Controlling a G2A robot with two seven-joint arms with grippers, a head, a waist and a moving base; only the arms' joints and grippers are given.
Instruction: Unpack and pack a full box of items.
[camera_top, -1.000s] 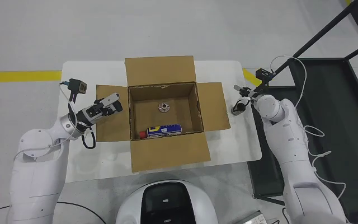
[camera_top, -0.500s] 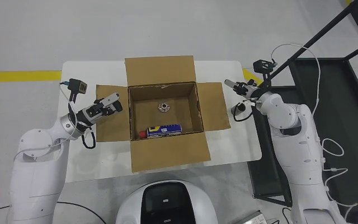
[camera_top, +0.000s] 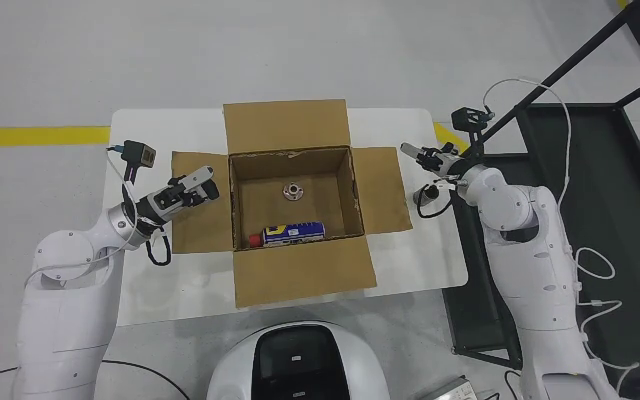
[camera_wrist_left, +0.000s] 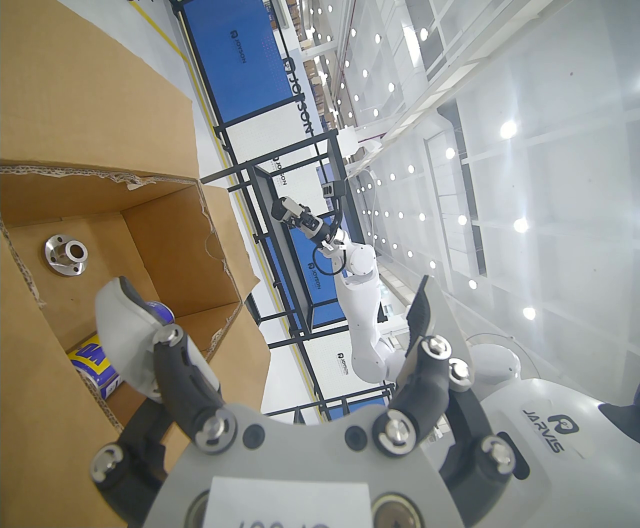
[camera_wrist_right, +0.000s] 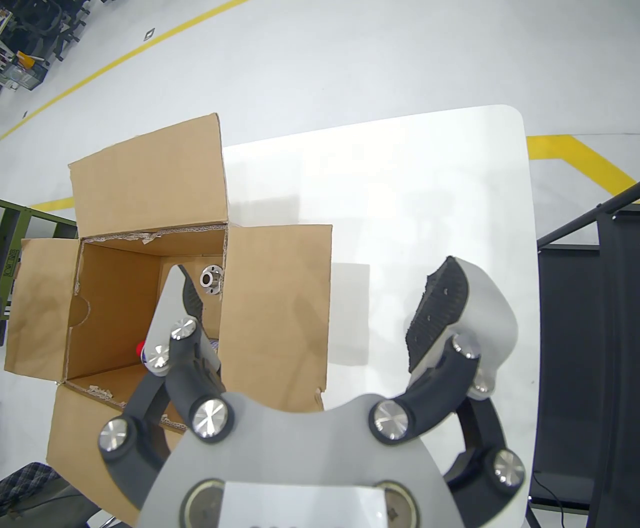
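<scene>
An open cardboard box (camera_top: 292, 270) stands mid-table with all its flaps folded out. On its floor lie a small metal flange (camera_top: 293, 189) (camera_wrist_left: 65, 254) (camera_wrist_right: 210, 278) and a blue-and-yellow spray can with a red cap (camera_top: 293, 233) (camera_wrist_left: 95, 367). My left gripper (camera_top: 205, 187) (camera_wrist_left: 270, 295) hangs over the box's left flap, open and empty. My right gripper (camera_top: 412, 151) (camera_wrist_right: 315, 270) is open and empty above bare table, just beyond the right flap; it also shows far off as the right gripper (camera_wrist_left: 283, 210) in the left wrist view.
The white table (camera_top: 420, 250) ends close behind the right arm. A black metal rack (camera_top: 570, 190) stands right beside that table edge. Bare table strips lie in front of the box and at its left.
The right gripper has lifted and swung from low beside the right flap toward the table's back right; in the last half second it barely moved. The left arm is still.
</scene>
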